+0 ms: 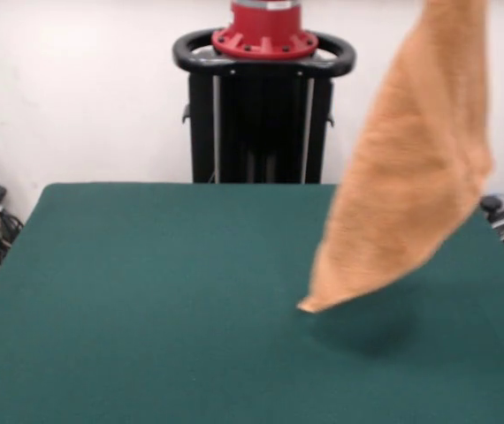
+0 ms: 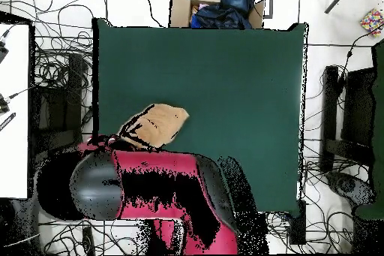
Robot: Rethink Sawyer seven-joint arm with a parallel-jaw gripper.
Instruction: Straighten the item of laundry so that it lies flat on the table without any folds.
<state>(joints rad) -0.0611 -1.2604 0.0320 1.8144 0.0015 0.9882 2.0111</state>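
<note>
The item of laundry (image 1: 411,177), an orange-tan terry towel, hangs in the air on the right of the front view, bunched lengthwise and slanting. Its lowest corner floats just above the green table (image 1: 146,300) and casts a shadow there. Its upper end runs out past the picture's top edge, where the gripper holding it is hidden. In the overhead view the towel (image 2: 156,125) shows as a small tan patch over the left half of the table. The red and black arm (image 2: 150,185) covers the towel's held end.
The black pedestal (image 1: 263,115) stands behind the table's far edge. In the overhead view a cardboard box with dark cloth (image 2: 221,5) sits past the opposite edge. Cables (image 2: 60,80) lie on the floor around the table.
</note>
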